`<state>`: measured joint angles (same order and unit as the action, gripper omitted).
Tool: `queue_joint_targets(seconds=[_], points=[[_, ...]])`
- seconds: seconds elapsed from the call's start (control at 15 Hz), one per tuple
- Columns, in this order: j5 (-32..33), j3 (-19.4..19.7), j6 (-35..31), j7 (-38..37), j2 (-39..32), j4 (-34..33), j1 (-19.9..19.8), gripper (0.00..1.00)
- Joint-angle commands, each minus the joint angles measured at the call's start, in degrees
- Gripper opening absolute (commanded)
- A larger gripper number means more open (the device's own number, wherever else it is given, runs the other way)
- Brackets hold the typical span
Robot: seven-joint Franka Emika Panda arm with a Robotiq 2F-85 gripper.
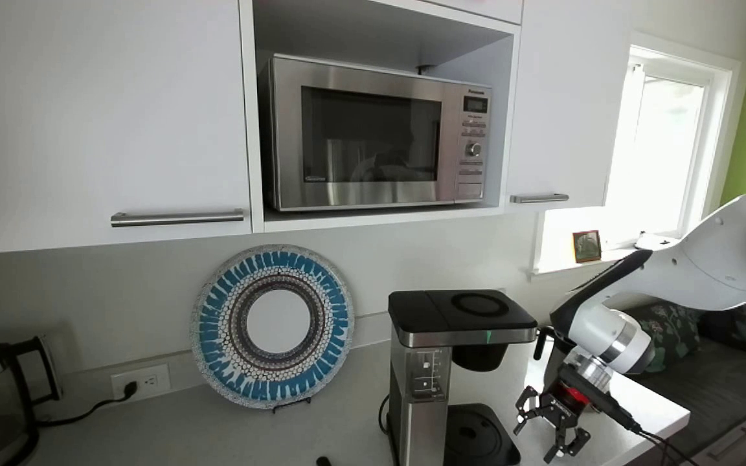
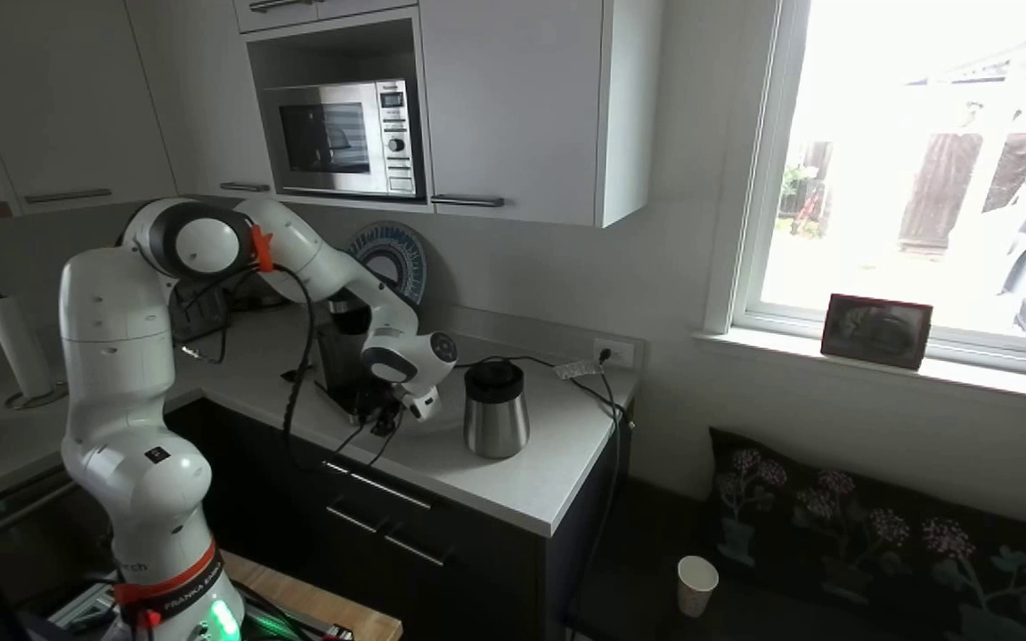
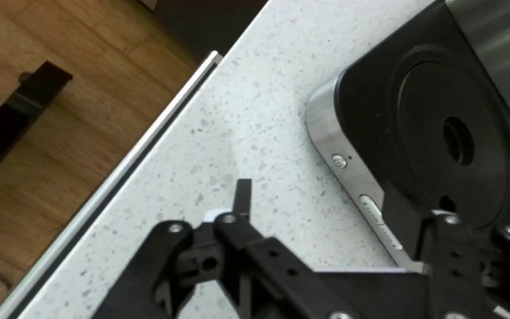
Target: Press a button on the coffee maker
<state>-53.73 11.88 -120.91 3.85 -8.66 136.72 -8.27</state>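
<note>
Coffee maker (image 1: 430, 388) blk & silver; end effector (image 1: 533, 444) mostly blk; surface (image 3: 255, 110) wht w/ grey specks; disc (image 1: 276, 323) ringed blue/wht; cushion (image 2: 887, 543) dk w/ pink florals.

My gripper (image 2: 383, 424), in an exterior view, hangs low beside the coffee maker (image 2: 344, 365); right of them, a black-lidded steel jug (image 2: 495, 423) stands upright on the pale counter (image 2: 549, 481).

Stands upright as a boxy black-and-silver coffee maker (image 1: 428, 388) on the near side of the counter (image 2: 549, 472); bears a dark, recessed top (image 1: 425, 310) and, on its base (image 3: 363, 95), seemingly a power button (image 3: 339, 161).
</note>
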Motion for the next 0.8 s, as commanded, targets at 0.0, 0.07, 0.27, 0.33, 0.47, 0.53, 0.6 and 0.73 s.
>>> queue_joint_targets(seconds=[0.0,0.07,0.27,0.33,0.47,0.53,0.6,0.73], points=[[6.3,-0.9,-6.5,3.0,6.7,4.7,0.2,1.00],[7.9,-1.1,-7.6,4.0,8.1,5.5,0.0,1.00],[14.1,-1.4,-9.6,5.4,12.7,7.2,-0.3,1.00],[15.9,-1.5,-9.9,5.6,14.3,7.8,-0.3,1.00],[20.0,-1.6,-9.7,5.4,17.8,9.3,-0.5,1.00],[22.6,-1.6,-9.5,4.8,19.3,9.7,-0.6,1.00],[25.6,-1.5,-9.5,4.6,20.7,10.1,-0.8,1.00],[31.1,-1.4,-9.5,4.0,23.3,10.9,-1.2,1.00]])
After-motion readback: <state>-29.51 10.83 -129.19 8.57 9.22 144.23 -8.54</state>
